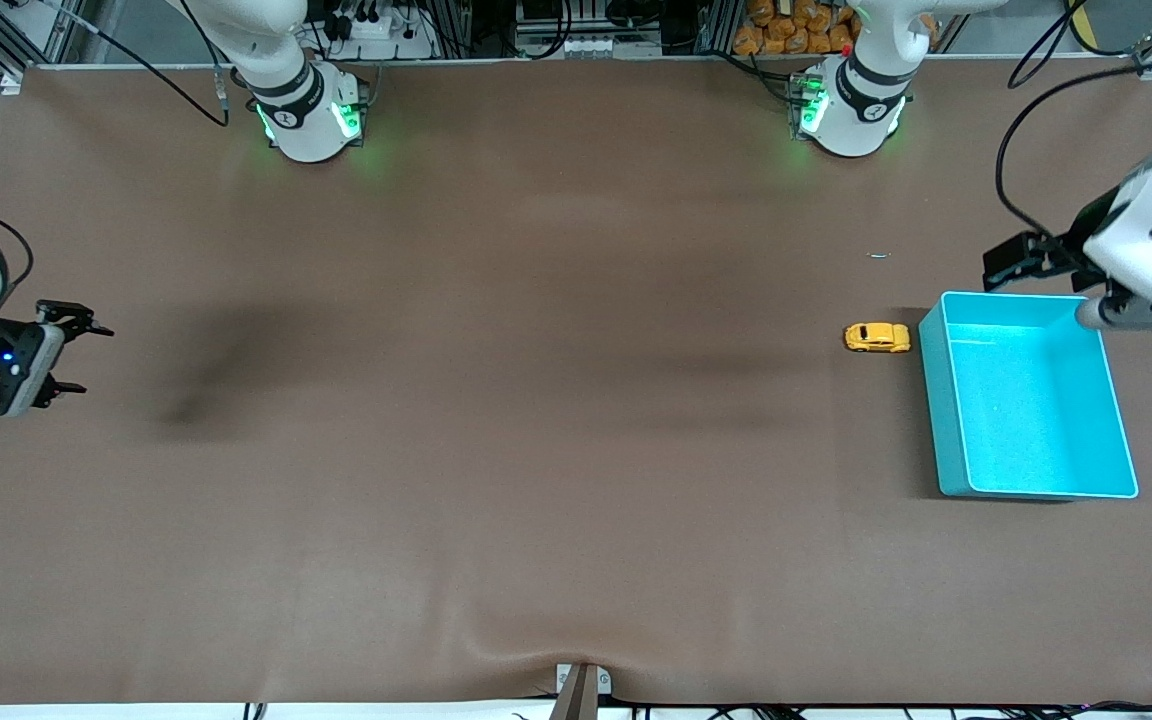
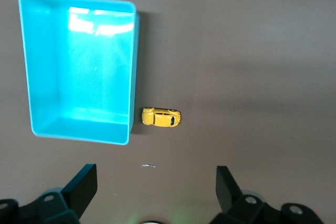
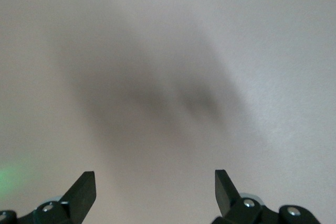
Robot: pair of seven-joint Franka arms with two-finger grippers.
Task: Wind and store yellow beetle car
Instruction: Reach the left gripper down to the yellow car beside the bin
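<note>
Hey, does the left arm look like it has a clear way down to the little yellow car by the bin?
Probably yes. The yellow beetle car sits on bare table beside the turquoise bin, apart from its wall, nothing on top. The left gripper hangs open above. The bin wall stands close, leaving less room there.

Glossy yellow toy car beside a smooth, shiny turquoise plastic bin, both on a matt brown surface.

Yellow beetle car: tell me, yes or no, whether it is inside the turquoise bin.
No, the yellow beetle car sits on the table beside the turquoise bin, outside its wall.
</note>
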